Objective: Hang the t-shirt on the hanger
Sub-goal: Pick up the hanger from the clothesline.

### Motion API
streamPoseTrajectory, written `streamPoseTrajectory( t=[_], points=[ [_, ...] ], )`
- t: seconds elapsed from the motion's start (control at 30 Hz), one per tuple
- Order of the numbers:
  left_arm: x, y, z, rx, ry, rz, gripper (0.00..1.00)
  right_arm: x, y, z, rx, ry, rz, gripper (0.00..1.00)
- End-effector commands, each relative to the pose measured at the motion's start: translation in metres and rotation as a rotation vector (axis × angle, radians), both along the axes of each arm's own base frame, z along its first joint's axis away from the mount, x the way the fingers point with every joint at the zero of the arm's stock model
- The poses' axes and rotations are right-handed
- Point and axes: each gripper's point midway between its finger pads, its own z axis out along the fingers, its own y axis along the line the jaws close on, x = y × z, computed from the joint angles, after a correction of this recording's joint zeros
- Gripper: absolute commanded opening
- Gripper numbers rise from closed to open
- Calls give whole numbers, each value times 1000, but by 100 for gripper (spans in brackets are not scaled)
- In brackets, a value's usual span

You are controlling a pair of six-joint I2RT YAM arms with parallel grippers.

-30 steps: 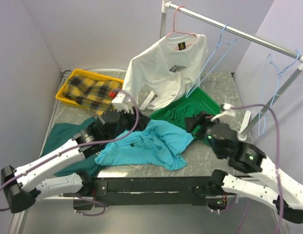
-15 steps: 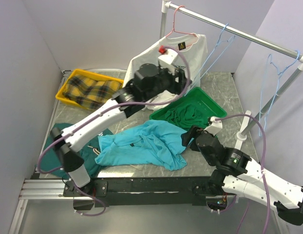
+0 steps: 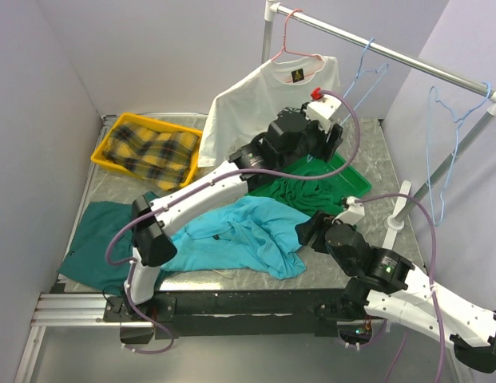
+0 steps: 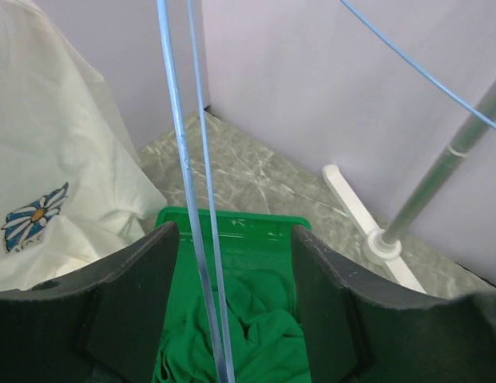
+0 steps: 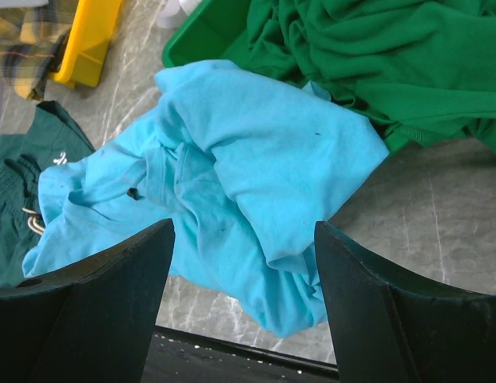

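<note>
Well, the left pincer [image 4: 232,247] stands wide up by the rail [image 3: 391,49]. The hanger [image 4: 184,159], two thin light-blue wires from where I stand, runs straight down between its fingers [image 4: 136,279], nearer one finger than the other, with nothing clamped. Below and beyond that pincer sits the green tray [image 4: 232,219] of dark green clothes, and the white t-shirt [image 4: 48,159] hangs just off to one side of it. The right pincer [image 5: 241,239] is wide too and holds nothing. It hangs low over the table [image 5: 439,215], and the turquoise t-shirt [image 5: 255,159] lies crumpled directly beneath and ahead of it, its far edge meeting the tray.
</note>
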Motion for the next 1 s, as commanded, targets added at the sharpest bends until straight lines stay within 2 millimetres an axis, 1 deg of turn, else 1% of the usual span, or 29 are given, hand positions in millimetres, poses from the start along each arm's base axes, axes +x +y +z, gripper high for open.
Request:
streamPoseTrajectory(
  t=[0.0,0.03,0.1,0.13,0.2,0.23,0.33,0.37,0.57,0.63,0.67,0.7,0.73,0.77,0.8,0.83,0.93,0.97],
  points=[
    [16,1,31,-54,-93,78,61,0,5,2,52,-8,3,78],
    [20,-1,34,-59,-100,86,54,-1,5,0,51,-5,2,78],
    [22,-4,34,-56,-103,91,47,-2,4,0,58,-5,1,78],
    [22,-4,35,-63,-107,92,38,-2,3,-1,59,-6,1,78],
    [22,-6,39,-86,-113,85,28,-3,3,-3,56,-6,2,78],
    [22,-6,39,-89,-114,87,17,-2,2,-3,55,-7,0,78],
    [24,-2,46,-108,-126,115,1,-3,1,-5,48,-2,-1,78],
    [25,-1,48,-107,-136,122,1,-3,2,-6,44,-2,1,78],
    [24,15,78,-127,-216,154,1,0,3,-7,29,-3,-2,78],
    [21,22,95,-161,-239,162,1,1,3,-6,27,-5,-2,78],
    [20,25,98,-163,-244,162,1,1,4,-6,26,-5,0,78],
    [19,25,95,-155,-240,159,1,1,3,-6,25,-6,-4,78],
    [15,32,104,-167,-246,160,1,2,4,-5,24,-9,-2,78],
    [13,34,103,-165,-244,156,1,2,4,-6,23,-8,-2,78],
    [13,33,89,-139,-231,147,1,2,4,-5,19,-10,-2,78],
    [3,39,100,-159,-240,114,1,2,3,-4,18,-13,-4,78],
    [-6,50,102,-189,-240,85,1,3,3,-2,18,-21,-4,78],
    [-6,54,104,-201,-244,80,1,3,3,-1,15,-23,-3,78]
  ],
)
